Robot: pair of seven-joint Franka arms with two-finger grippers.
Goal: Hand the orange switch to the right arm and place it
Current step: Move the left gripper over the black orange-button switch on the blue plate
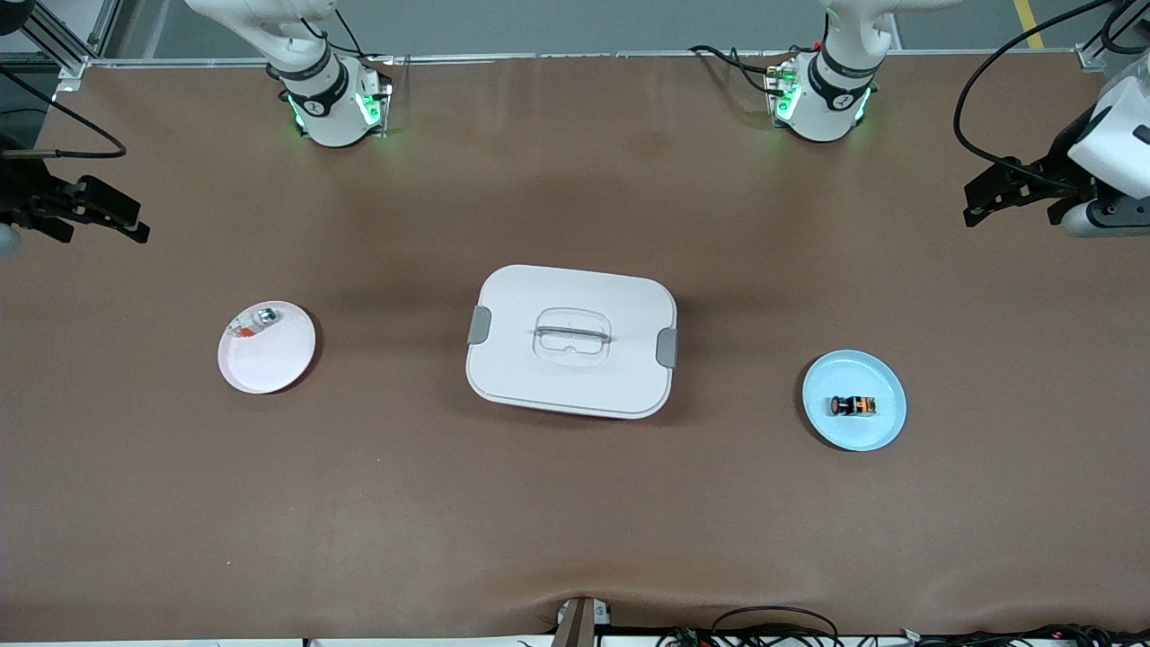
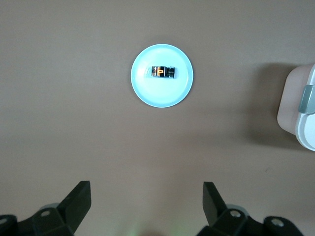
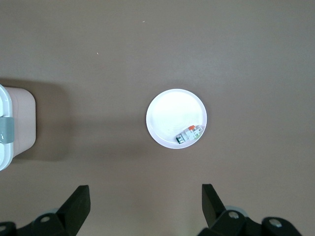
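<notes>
The orange switch [image 1: 853, 405] [image 2: 163, 72], black-bodied with orange markings, lies on its side on a light blue plate [image 1: 853, 440] [image 2: 162, 96] toward the left arm's end of the table. My left gripper [image 1: 975, 202] [image 2: 146, 196] hangs open and empty above the table edge at that end, well apart from the plate. My right gripper [image 1: 135, 220] [image 3: 145, 199] hangs open and empty above the table's other end.
A white plate [image 1: 269, 368] [image 3: 167, 115] toward the right arm's end holds a small silver-and-green part [image 1: 256, 322] [image 3: 190, 133]. A white lidded box [image 1: 571, 340] [image 2: 298, 108] [image 3: 15, 123] with grey clasps stands at the table's middle, between the two plates.
</notes>
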